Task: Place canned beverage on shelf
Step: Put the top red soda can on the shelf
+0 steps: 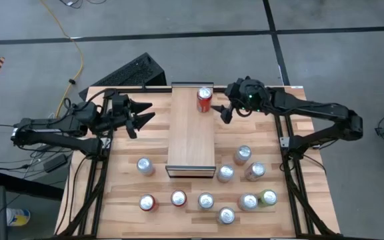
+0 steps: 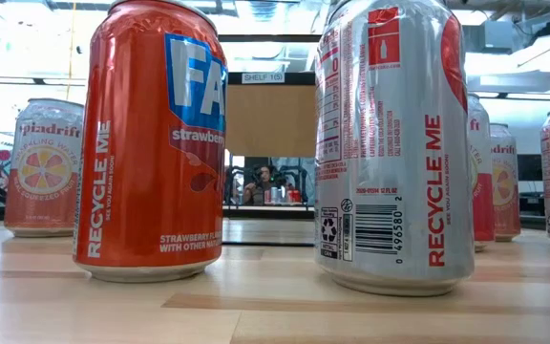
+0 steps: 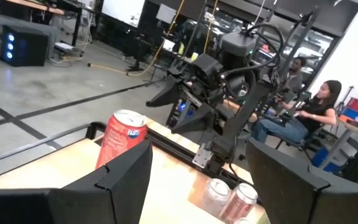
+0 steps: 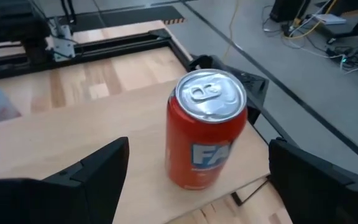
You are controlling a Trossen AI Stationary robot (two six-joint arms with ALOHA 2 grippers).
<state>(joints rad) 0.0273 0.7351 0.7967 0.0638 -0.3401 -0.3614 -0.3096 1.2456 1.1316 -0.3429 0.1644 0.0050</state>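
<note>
A red canned beverage (image 1: 205,100) stands upright on its base at the far end of the shelf (image 1: 191,143), a long raised light-wood platform in the table's middle. My right gripper (image 1: 223,112) hovers just right of the can, open. In the right wrist view the can (image 4: 207,127) stands ahead of the two spread fingers, and neither finger touches it. My left gripper (image 1: 143,115) waits open over the table left of the shelf. Its wrist view shows the can (image 3: 122,138) and my right arm (image 3: 219,74) beyond it.
Several more cans stand on the table right of the shelf and along the near side (image 1: 205,200). Two of them fill the low view, one red (image 2: 156,143) and one silver (image 2: 399,143). A big black wedge-shaped box lies beyond the far left corner. People sit in the room beyond (image 3: 319,109).
</note>
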